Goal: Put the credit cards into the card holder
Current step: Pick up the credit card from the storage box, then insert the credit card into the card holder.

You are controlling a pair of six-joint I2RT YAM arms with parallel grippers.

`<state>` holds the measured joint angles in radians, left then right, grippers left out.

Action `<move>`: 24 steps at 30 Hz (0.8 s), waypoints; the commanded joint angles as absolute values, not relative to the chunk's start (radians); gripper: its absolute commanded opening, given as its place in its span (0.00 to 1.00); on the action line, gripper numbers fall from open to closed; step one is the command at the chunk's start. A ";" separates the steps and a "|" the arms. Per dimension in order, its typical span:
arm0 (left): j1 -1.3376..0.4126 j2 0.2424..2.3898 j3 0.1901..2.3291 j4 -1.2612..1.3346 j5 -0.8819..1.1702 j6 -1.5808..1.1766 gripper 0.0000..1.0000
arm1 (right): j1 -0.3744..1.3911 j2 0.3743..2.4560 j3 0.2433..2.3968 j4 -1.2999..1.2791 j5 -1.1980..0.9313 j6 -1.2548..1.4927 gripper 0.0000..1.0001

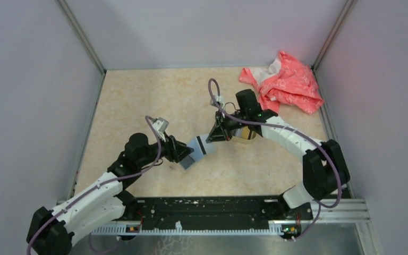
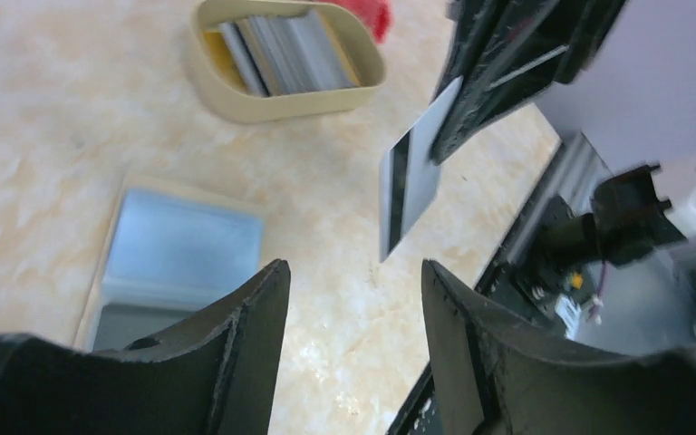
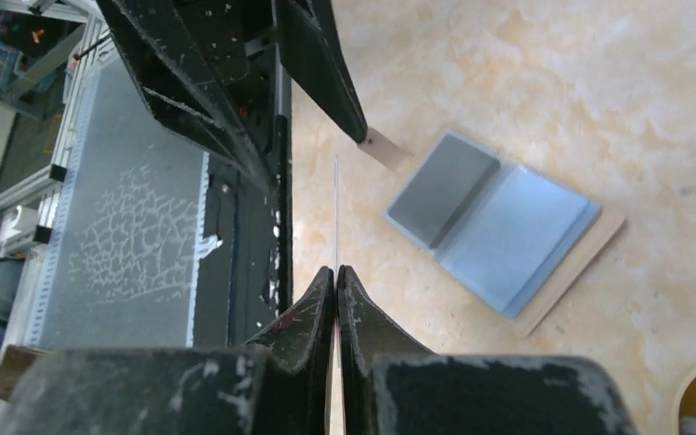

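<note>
The card holder [image 3: 498, 227] lies open on the table, blue-grey inside with a tan edge; it also shows in the left wrist view [image 2: 177, 254] and partly under the left gripper from above [image 1: 187, 162]. My right gripper [image 3: 336, 269] is shut on a grey credit card with a dark stripe [image 2: 412, 186], held on edge above the table just beside the holder [image 1: 203, 147]. My left gripper [image 2: 353, 272] is open and empty, hovering over the holder's left side. More credit cards stand in an oval tan dish [image 2: 285, 54].
The tan dish [image 1: 243, 134] sits under the right wrist, mostly hidden from above. A pink cloth [image 1: 284, 82] lies crumpled at the back right corner. Grey walls close in the table on three sides; a black rail [image 1: 207, 212] runs along the near edge.
</note>
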<state>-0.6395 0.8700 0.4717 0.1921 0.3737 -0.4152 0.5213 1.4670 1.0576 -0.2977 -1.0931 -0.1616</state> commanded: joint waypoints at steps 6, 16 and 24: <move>-0.641 0.593 0.181 0.037 0.020 -0.799 0.58 | 0.530 1.672 1.065 -0.034 -1.020 0.141 0.00; -0.643 0.740 0.265 -0.211 -0.108 -1.010 0.56 | 0.588 1.875 1.161 0.085 -0.974 0.244 0.00; -0.643 0.900 0.288 -0.173 -0.103 -1.032 0.51 | 0.604 1.953 1.213 0.019 -0.939 0.229 0.00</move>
<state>-0.6399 0.8665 0.2558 -0.1642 -0.0814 -0.9745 0.5922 1.9369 1.1660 -0.0067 -0.9527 0.2211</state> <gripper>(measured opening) 0.551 0.006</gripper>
